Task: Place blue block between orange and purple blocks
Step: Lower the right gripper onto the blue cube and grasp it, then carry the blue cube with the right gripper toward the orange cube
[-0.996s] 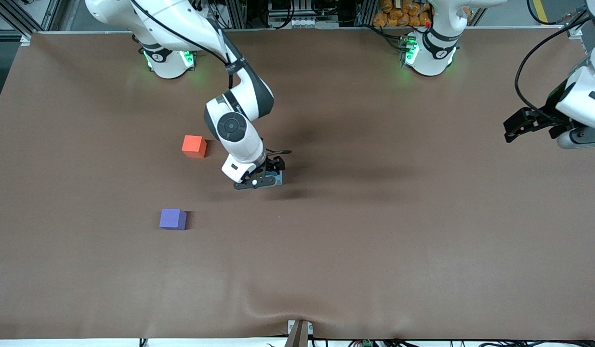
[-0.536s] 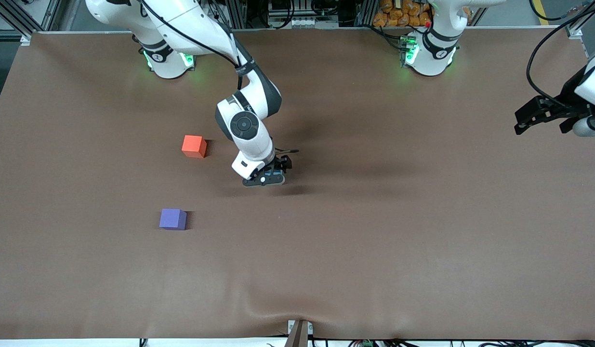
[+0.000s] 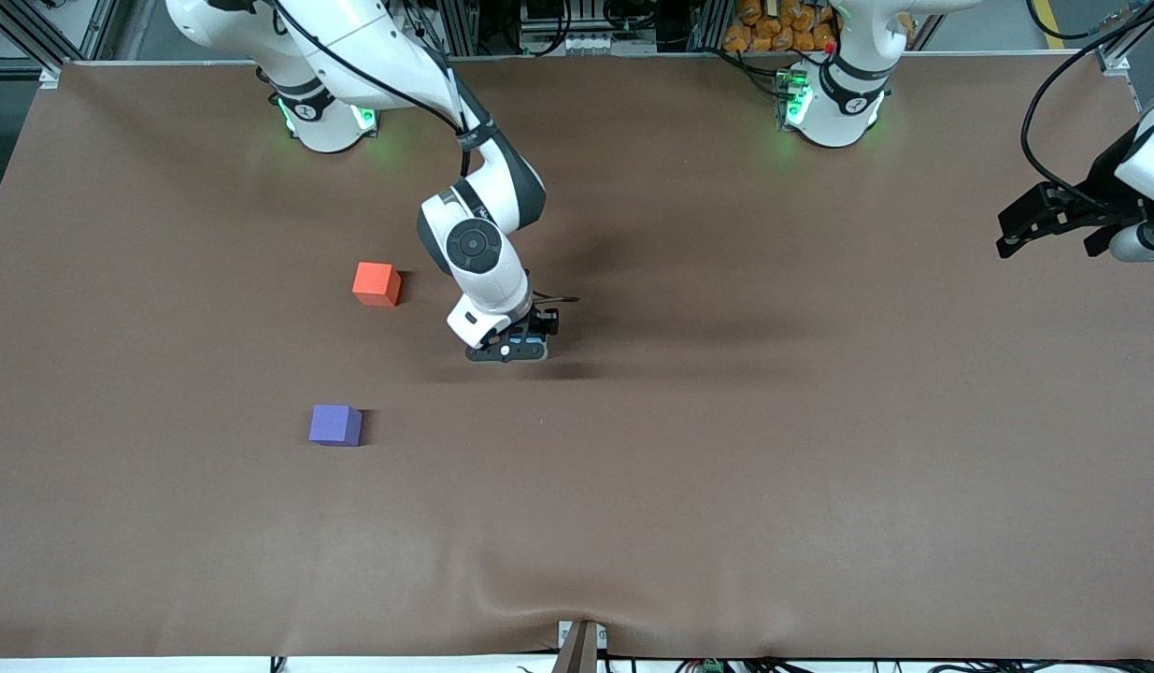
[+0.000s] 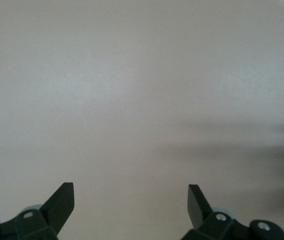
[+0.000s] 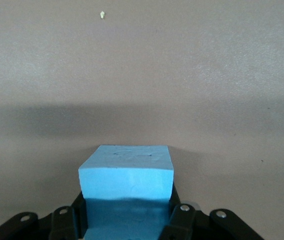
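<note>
Looking from the front, we barely see the blue block point(image 3: 530, 338), hidden under the right gripper point(image 3: 507, 351) mid-table, toward the left arm's end from the orange block point(image 3: 376, 283). Right wrist view shows it plainly, clamped between the fingers point(image 5: 181, 220). We count three cubes: one blue, one orange, one purple block point(image 3: 334, 425) nearer the camera. Left gripper point(image 4: 130, 200) waits spread wide over bare brown table point(image 3: 773, 449).
</note>
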Controlling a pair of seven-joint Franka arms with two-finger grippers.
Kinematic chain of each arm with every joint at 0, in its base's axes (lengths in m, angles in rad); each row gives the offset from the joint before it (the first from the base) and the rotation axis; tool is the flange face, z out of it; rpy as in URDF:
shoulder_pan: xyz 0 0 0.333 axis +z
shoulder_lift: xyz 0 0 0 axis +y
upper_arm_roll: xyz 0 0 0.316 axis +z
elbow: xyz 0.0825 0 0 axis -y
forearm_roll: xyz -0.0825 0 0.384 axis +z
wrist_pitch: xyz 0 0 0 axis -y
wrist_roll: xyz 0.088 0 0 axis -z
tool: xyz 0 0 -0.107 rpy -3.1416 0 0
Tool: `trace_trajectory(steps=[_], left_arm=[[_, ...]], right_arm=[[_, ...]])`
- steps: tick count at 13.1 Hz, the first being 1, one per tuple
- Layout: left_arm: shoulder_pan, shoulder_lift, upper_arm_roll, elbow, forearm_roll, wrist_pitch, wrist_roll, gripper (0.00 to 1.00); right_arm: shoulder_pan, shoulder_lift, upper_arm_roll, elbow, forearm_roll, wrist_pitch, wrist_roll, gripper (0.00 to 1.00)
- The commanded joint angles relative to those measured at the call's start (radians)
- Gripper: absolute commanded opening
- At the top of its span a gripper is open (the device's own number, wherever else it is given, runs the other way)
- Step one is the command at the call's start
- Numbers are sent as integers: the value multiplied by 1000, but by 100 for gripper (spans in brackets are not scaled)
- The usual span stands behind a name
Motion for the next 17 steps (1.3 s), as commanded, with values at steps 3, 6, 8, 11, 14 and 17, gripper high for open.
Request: trace_trajectory(steps=[3, 6, 8, 11, 14, 17], left_arm=[[15, -24, -8, -15, -23, -9, 16, 100], [15, -24, -8, -17, -23, -10, 16, 100], [14, -23, -10, -17, -23, -10, 16, 100], [12, -23, -10, -19, -23, -10, 16, 100], [12, -23, -11, -22, -23, -12, 16, 100], [6, -21, -11, -25, -23, -20, 16, 100]], right_arm=[[-8, -68, -10, 6, 9, -25, 35, 0], [-16, -143, -33, 17, 8, -66, 87, 0], [-16, -194, -75, 25, 8, -94, 81, 0], [-16, -254, -139, 40, 6, -180, 72, 0], [-16, -305, -190, 54, 5, -275, 67, 0], [-16, -332, -279, 54, 8, -365, -89, 0]])
